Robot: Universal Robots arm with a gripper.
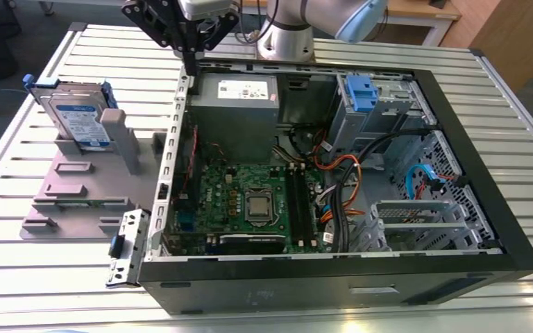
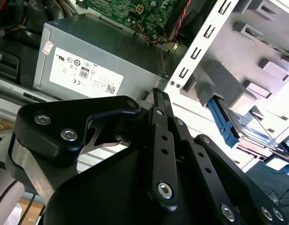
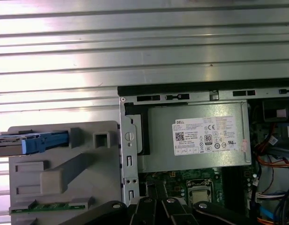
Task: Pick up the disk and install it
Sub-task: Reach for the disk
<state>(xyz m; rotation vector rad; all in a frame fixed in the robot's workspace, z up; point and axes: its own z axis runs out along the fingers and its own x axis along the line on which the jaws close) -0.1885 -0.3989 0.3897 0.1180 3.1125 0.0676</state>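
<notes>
I am hovering my gripper (image 1: pixel 192 68) over the far corner of the open case (image 1: pixel 322 277), just above the power supply (image 1: pixel 237 97) (the grey box with the white sticker). My fingers (image 2: pixel 159 105) are pressing together, gripping nothing. The disk (image 1: pixel 75 119) is standing on edge in the grey holder (image 1: pixel 67 198) on the table (image 1: pixel 26 291), beside the case at the exterior view's left, its label showing between blue rails, well apart from me. In the first wrist view the disk (image 3: pixel 39 142) is lying edge-on across that holder, near the case wall
</notes>
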